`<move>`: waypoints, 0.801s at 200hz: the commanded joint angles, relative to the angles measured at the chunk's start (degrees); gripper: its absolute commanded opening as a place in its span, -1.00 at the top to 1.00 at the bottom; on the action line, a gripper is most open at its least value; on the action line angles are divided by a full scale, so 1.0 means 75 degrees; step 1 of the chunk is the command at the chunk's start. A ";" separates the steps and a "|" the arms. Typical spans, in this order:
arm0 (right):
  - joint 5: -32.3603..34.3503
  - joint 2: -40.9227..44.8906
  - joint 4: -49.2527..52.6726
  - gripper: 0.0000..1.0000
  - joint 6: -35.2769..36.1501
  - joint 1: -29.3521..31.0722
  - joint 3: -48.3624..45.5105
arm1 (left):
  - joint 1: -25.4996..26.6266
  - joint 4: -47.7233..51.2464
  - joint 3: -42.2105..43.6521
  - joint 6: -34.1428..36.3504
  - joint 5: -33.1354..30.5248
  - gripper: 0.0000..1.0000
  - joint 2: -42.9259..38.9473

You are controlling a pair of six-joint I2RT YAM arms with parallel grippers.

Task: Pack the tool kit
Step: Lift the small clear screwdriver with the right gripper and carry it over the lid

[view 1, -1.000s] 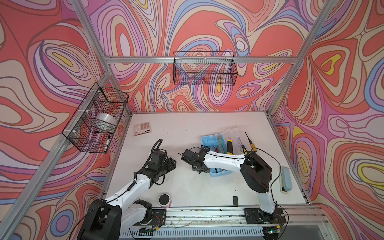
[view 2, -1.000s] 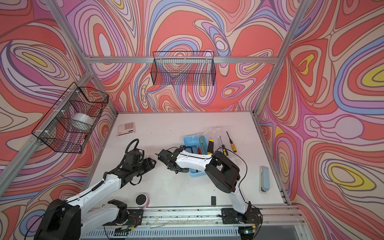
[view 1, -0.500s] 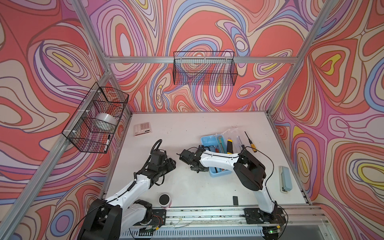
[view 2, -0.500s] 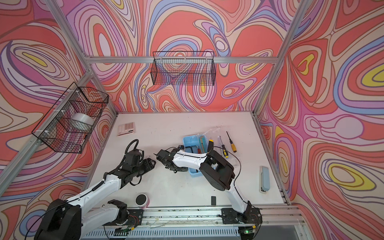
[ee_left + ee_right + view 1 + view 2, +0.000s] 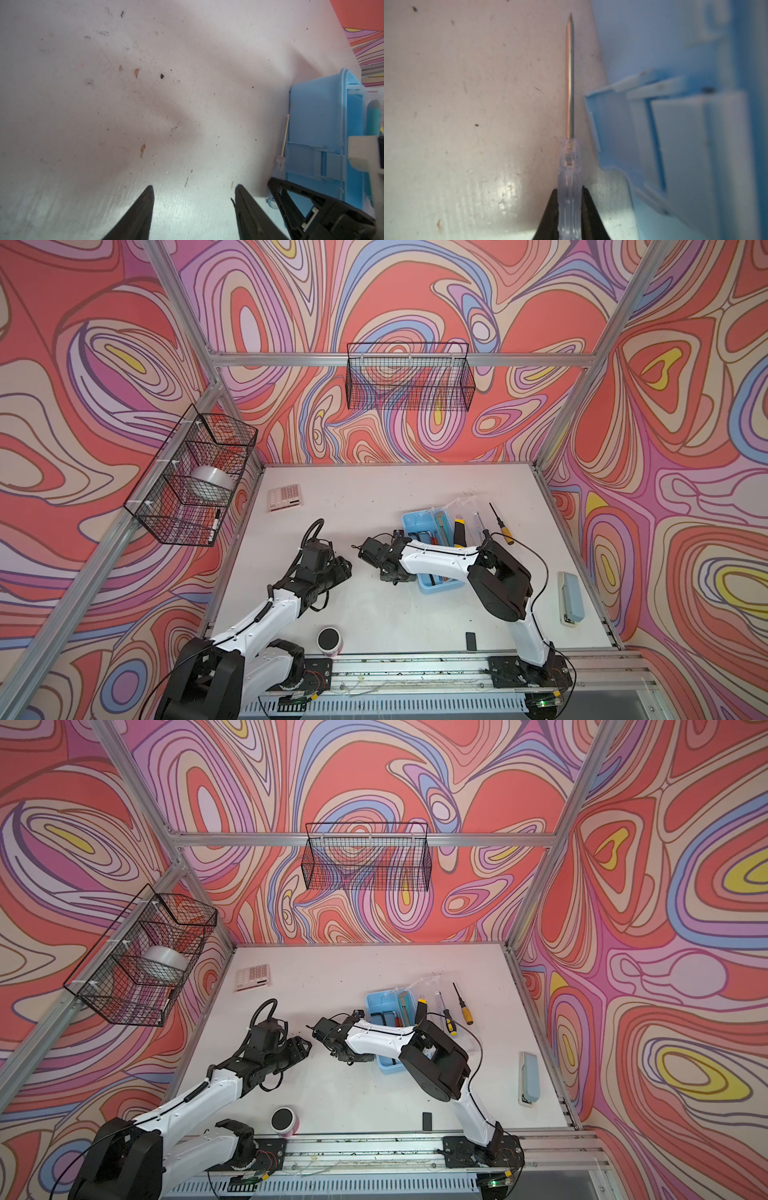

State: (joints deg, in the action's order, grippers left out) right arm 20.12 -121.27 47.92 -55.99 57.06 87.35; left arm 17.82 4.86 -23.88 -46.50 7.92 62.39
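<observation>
- Right gripper [image 5: 569,193]: jaws clamped on the clear handle of a screwdriver [image 5: 570,83], shaft pointing ahead.
- Light blue case [image 5: 675,145]: just beside that shaft, possibly touching; blur prevents certainty.
- Left gripper [image 5: 193,188]: jaws apart, empty, above the white table [image 5: 124,104].

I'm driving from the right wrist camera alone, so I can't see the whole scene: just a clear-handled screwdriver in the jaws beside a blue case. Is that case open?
Observer: Yes. The case is open, its clear lid swung back.
Operator: What is the left gripper doing?
Observer: The left gripper is open and empty, over the table to the left of the case.
Operator: Any other tools outside the case?
Observer: Besides your clear-handled screwdriver, two lie to the right of the case: a yellow-handled screwdriver and a second screwdriver beside it.
</observation>
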 commanded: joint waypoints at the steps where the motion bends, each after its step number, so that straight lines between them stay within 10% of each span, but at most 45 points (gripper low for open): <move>1: -0.0899 -0.0034 -0.0513 0.82 0.0652 0.0021 -0.0472 | -0.0066 -0.0023 -0.0037 0.0059 0.0022 -0.24 0.0036; 62: -0.1297 0.0092 -0.1130 0.68 0.0808 0.0000 -0.1274 | -0.0064 0.0063 -0.0208 0.0082 0.0009 -0.24 0.0217; 88: -0.1371 0.0045 -0.1212 1.00 0.0874 0.0001 -0.1297 | -0.0059 0.0148 -0.0328 0.0147 -0.0014 -0.23 0.0233; 160: -0.1333 0.0856 -0.1274 1.00 0.1421 -0.0002 -0.1471 | -0.0056 0.0230 -0.0680 0.0165 0.0021 -0.21 0.0307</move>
State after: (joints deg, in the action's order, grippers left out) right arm 14.24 -116.33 35.94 -48.31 56.93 79.22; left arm 17.67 5.06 -26.76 -45.65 7.94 64.29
